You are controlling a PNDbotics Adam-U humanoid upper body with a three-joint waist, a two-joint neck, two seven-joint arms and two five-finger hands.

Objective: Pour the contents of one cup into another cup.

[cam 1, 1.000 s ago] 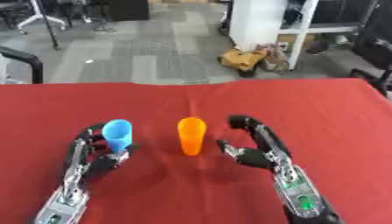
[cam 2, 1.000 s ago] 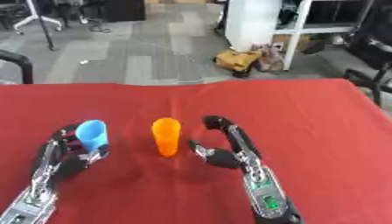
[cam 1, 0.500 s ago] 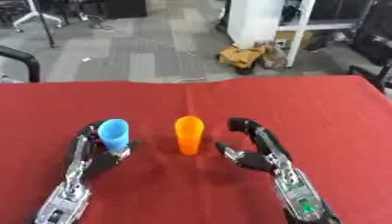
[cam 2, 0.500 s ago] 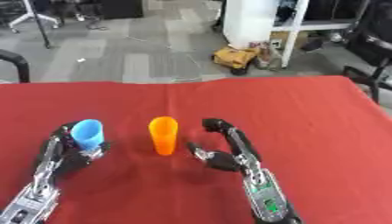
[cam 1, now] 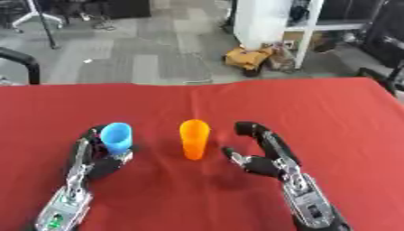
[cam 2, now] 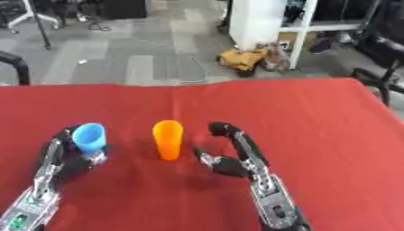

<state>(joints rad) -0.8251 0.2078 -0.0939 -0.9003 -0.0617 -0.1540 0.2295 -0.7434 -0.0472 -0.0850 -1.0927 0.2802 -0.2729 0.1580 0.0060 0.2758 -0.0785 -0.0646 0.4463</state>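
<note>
Two cups stand upright on the red table, mouths up: one blue cup, one orange cup. Left hand is wrapped around the blue one; right hand hovers just beside the orange, fingers spread, apart from it.

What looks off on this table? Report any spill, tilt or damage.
Nothing stands out. The orange cup stands upright on the red tablecloth, apart from the right hand. The blue cup sits upright in the left hand. No spill shows.

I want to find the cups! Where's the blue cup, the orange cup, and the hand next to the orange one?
blue cup (cam 1: 117, 136), left eye view, side wall.
orange cup (cam 1: 194, 139), left eye view, side wall.
right hand (cam 1: 264, 161), left eye view, palm.
</note>
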